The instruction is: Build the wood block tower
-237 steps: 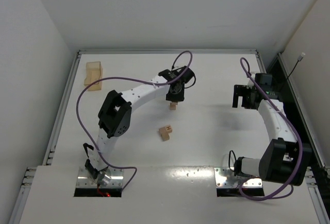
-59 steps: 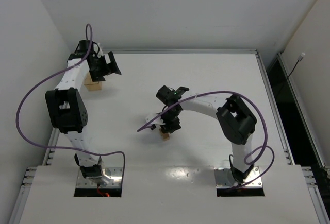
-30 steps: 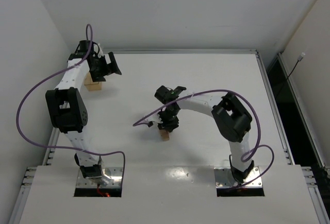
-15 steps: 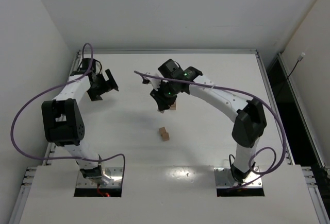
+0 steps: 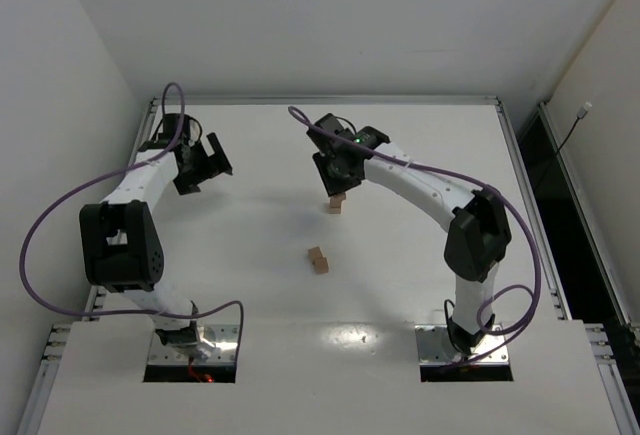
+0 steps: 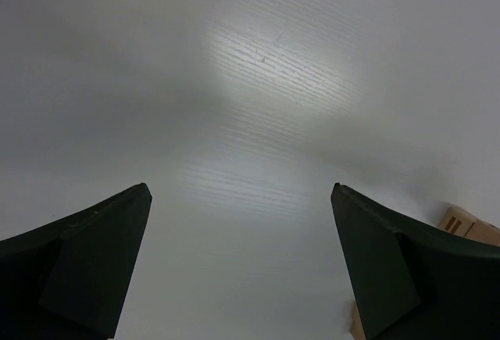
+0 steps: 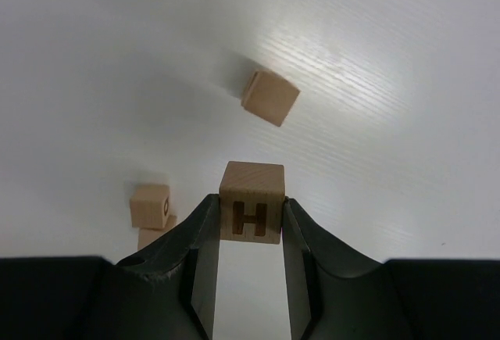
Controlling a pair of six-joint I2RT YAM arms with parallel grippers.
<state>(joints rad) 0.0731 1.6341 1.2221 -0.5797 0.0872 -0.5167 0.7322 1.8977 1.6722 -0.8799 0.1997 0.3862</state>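
right hand [image 7: 250,203] clamped on an h-marked wood block [image 7: 251,213], held above the far middle of the white bench [image 5: 430,275], lone block [image 7: 270,98] lying beyond it, two blocks [image 5: 318,259] close together nearer, left hand [image 6: 241,191] spread apart at far left

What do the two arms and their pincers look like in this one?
The left arm and right arm are white links with chunky black joint housings, each trailed by a looping purple cable. The left pincer and right pincer have dark, wedge-shaped fingers. A small green light shows near the right wrist.
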